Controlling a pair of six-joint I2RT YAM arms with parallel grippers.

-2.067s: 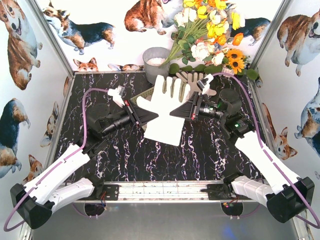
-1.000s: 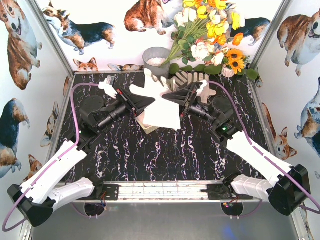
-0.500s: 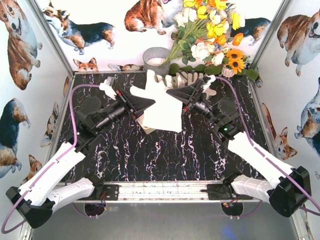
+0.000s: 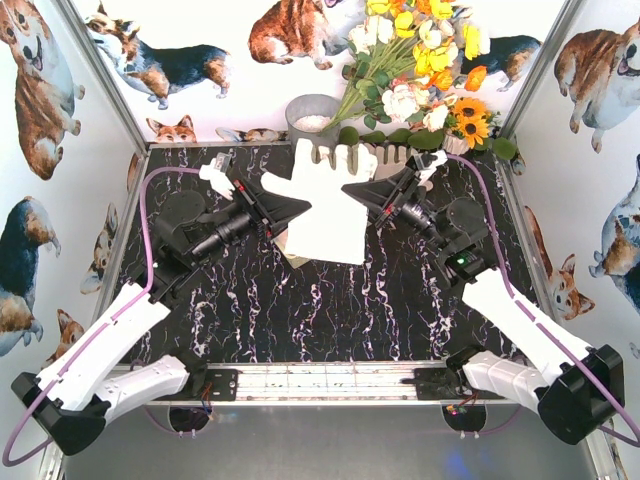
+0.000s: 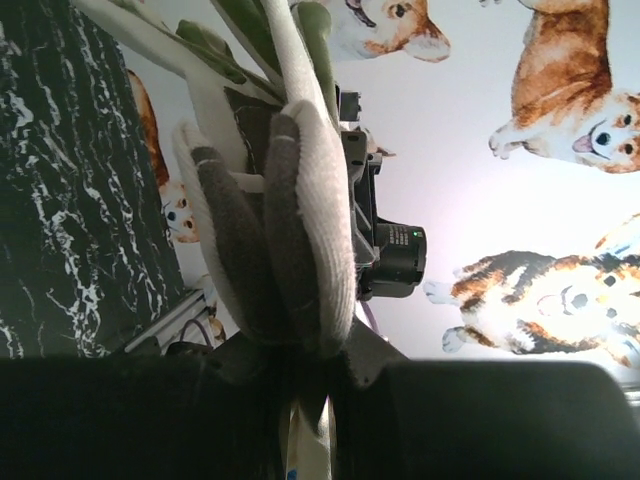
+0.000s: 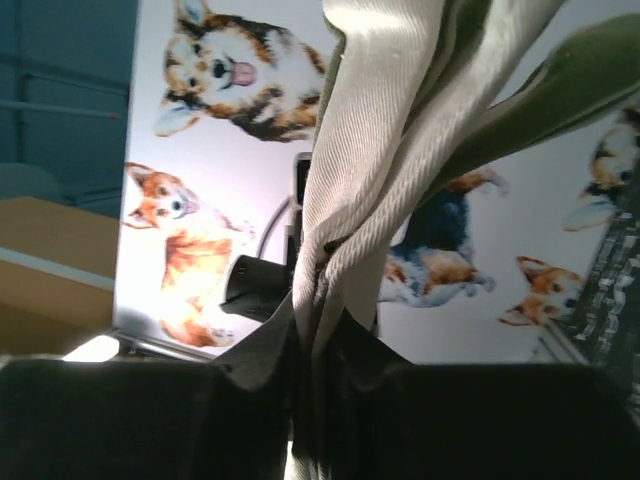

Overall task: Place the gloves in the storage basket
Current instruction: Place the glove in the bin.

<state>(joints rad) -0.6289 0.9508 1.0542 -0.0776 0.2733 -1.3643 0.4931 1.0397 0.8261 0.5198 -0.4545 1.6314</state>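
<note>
A cream glove (image 4: 325, 212) hangs stretched between both grippers above the back middle of the table, fingers pointing to the back wall. My left gripper (image 4: 300, 208) is shut on its left edge. My right gripper (image 4: 352, 190) is shut on its right edge. The left wrist view shows grey-patched glove fabric (image 5: 290, 210) pinched in the shut gripper (image 5: 310, 375). The right wrist view shows folded cream fabric (image 6: 370, 170) pinched in the shut gripper (image 6: 322, 345). A pale corner of the storage basket (image 4: 287, 251) shows under the glove; the rest is hidden. Another glove's fingers (image 4: 390, 155) show behind.
A grey metal bucket (image 4: 312, 120) stands at the back wall. A bunch of artificial flowers (image 4: 420, 70) fills the back right corner. Corgi-print walls enclose the black marble table (image 4: 320, 310) on three sides.
Both grippers lifted the glove. Since then the right gripper has drawn back to the right, spreading the glove flatter. The left gripper rose almost straight up.
</note>
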